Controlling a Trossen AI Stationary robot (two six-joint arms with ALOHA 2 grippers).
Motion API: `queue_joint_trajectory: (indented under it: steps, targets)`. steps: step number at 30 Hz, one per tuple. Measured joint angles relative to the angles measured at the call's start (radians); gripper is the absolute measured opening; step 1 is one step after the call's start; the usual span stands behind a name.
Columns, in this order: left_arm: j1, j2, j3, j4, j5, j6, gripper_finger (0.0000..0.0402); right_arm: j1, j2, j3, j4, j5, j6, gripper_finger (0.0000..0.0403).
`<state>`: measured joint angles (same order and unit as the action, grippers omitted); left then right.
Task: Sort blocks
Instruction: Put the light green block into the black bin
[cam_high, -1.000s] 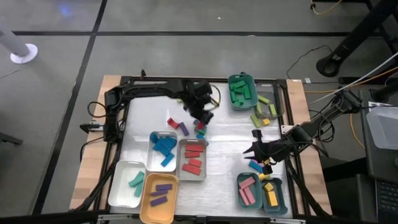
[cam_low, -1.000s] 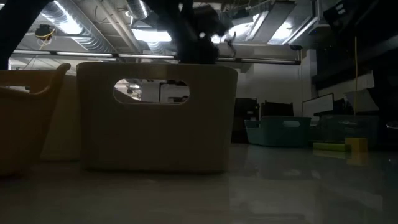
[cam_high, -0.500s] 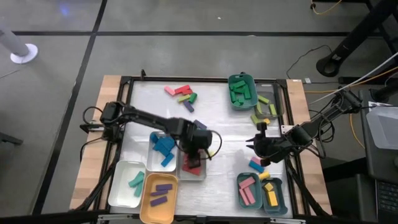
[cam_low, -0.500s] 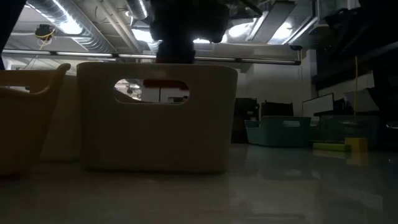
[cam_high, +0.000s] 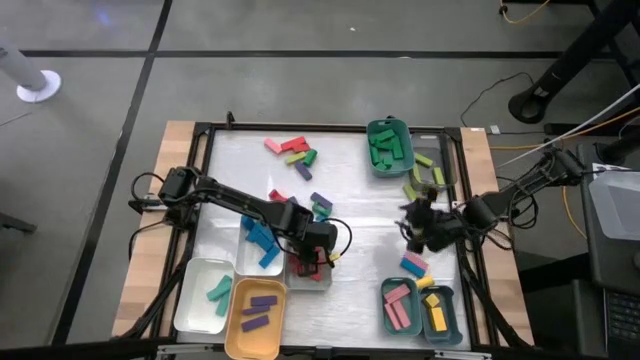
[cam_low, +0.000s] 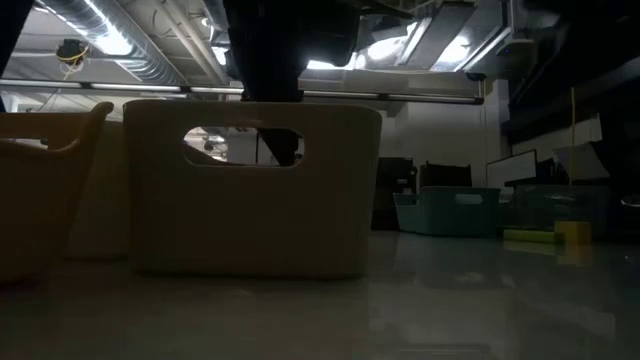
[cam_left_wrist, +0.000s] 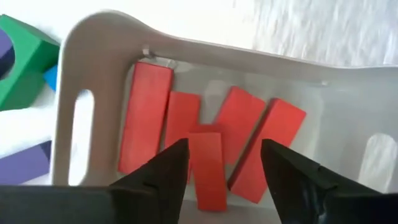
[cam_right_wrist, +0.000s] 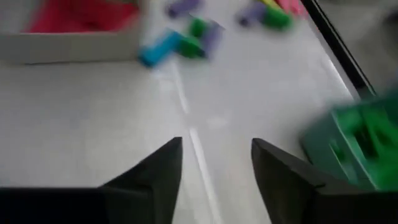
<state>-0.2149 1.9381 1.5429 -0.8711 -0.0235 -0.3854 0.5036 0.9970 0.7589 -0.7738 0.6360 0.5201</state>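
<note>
White table (cam_high: 360, 215) fills the frame, with sorted and loose blocks across it. Red blocks (cam_left_wrist: 205, 149) lie in the grey tray (cam_left_wrist: 93, 68) near the centre; one more has just joined them, dropped by the left tool (cam_high: 318, 252), which hovers over that tray with its fingers (cam_left_wrist: 163, 171) now spread and nothing between them. Loose blocks (cam_high: 292, 150) wait at twelve o'clock. At three o'clock the right tool (cam_high: 415, 228) has lifted away from a pink block (cam_high: 412, 265) on the table, its fingers parted and empty. Both arms look free for another pick.
</note>
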Motion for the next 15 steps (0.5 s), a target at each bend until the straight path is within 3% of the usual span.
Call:
queue_joint_trajectory:
  steps: [6, 12, 15]
  targets:
    - [0.013, 0.0, 0.0, 0.0, -0.001, 0.002, 0.0189, -0.24, 0.002, 0.0, -0.215, -0.078, 0.272, 0.0222]
    - [0.013, 0.0, 0.0, 0.0, -0.001, 0.007, 0.019, -0.452, 0.003, 0.0, -0.239, -0.22, 0.323, 0.0213]
    - [0.012, 0.0, 0.0, 0.0, 0.0, 0.009, 0.019, -0.524, 0.023, 0.0, -0.239, -0.228, 0.325, 0.0207]
